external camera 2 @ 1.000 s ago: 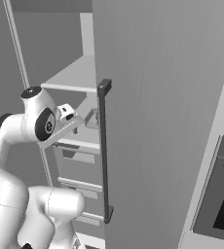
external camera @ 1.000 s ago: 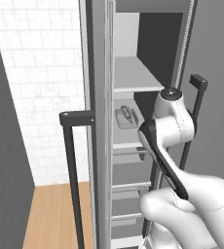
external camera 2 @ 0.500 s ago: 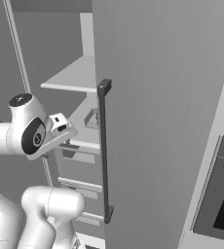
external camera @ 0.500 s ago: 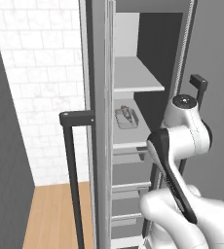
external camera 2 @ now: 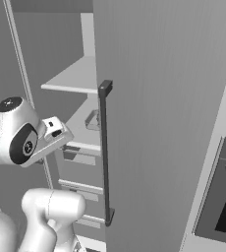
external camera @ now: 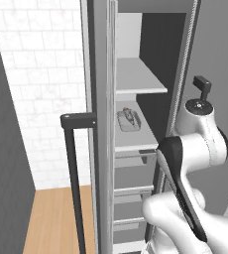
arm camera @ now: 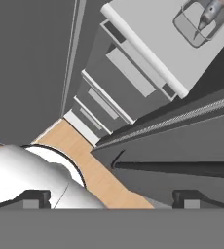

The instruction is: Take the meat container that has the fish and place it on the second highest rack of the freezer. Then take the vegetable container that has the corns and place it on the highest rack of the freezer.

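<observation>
The grey tray holding the small silver fish (external camera: 128, 119) lies on the pale second highest rack (external camera: 136, 141). The robot's tool (arm camera: 111, 197), at six o'clock in the hand view, is spread and empty. The corn container's move to the highest rack (external camera: 138, 83) likely remains.

The white arm is seen folded back on itself, its elbow raised and its dark-jointed forearm slanting down toward the base. The gripper (arm camera: 111, 197) is pointed downward, its two dark fingertips (arm camera: 33, 197) set wide apart with nothing held between them. The hand is tucked close beside the arm's own body.
</observation>
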Motion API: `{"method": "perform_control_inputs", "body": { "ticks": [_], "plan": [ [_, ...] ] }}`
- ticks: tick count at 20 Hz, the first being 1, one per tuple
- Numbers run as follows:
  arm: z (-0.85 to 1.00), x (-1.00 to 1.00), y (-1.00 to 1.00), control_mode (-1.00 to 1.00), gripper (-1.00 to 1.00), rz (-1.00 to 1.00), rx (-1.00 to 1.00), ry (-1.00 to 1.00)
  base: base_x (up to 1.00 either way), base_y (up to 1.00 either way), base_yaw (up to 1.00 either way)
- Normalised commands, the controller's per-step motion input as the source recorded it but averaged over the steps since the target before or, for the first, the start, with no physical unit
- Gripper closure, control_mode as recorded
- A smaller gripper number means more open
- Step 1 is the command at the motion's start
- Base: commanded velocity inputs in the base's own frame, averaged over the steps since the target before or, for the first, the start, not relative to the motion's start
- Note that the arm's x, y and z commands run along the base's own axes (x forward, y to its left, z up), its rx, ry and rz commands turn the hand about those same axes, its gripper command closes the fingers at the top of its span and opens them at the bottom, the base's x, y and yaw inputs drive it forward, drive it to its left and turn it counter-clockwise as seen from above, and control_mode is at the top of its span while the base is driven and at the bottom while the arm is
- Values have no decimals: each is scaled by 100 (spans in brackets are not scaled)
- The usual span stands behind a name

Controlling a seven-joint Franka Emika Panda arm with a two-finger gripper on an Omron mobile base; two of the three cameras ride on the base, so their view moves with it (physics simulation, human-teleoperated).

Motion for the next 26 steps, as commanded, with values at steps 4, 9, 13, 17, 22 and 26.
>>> {"method": "perform_control_inputs", "body": {
  "ticks": [4, 9, 13, 17, 22, 26],
  "plan": [
    [17, -40, -22, -100, -100, 0, 0, 0, 0, 0, 0],
    [15, -21, -20, -100, -100, 0, 1, 0, 0, 0, 0],
    [9, 0, -1, -100, -100, -1, 0, 0, 0, 0, 0],
    [0, -6, 0, 100, -100, 0, 0, 0, -13, -3, 0],
    [0, 0, 0, 100, -100, 0, 0, 0, -96, -48, -10],
    [0, 0, 0, 100, -100, 0, 0, 0, -70, -69, -31]
  ]
}}
